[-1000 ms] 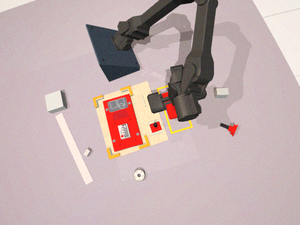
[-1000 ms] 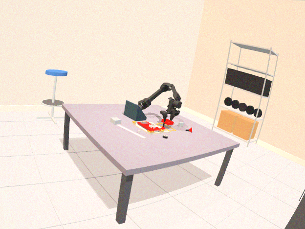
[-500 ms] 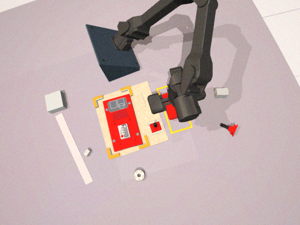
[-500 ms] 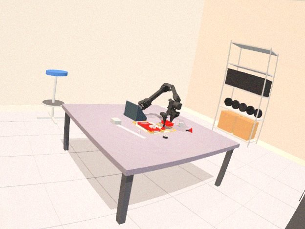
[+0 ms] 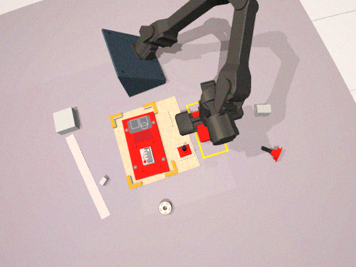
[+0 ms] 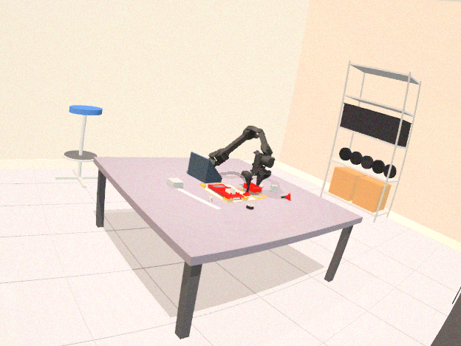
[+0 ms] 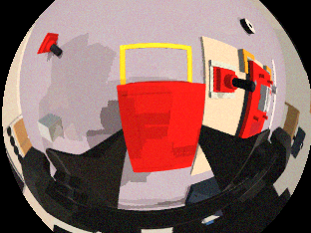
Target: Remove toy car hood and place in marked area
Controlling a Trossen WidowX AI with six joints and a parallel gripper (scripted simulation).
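Observation:
The hood, a red panel (image 5: 203, 134) (image 6: 254, 188) (image 7: 161, 124), is between the fingers of my gripper (image 5: 205, 122) (image 6: 253, 187) (image 7: 161, 129), which is shut on it. It hangs low over the yellow outline of the marked area (image 5: 215, 154) (image 7: 155, 45), covering part of it in the wrist view. In the top view the wrist hides much of the hood and the far finger. Whether the hood touches the table is not clear. The red toy car body (image 5: 158, 143) (image 6: 223, 191) (image 7: 252, 124) lies on the beige board (image 5: 188, 166), beside the area.
A red piece with a black knob (image 5: 181, 152) (image 7: 217, 79) sits on the board near the outline. Another red piece (image 5: 276, 154) (image 6: 288, 196) (image 7: 49, 43) with a black stem and a grey block (image 5: 263, 109) (image 7: 51, 125) lie beyond it. A dark slanted block (image 5: 129, 57) (image 6: 201, 167) stands behind.

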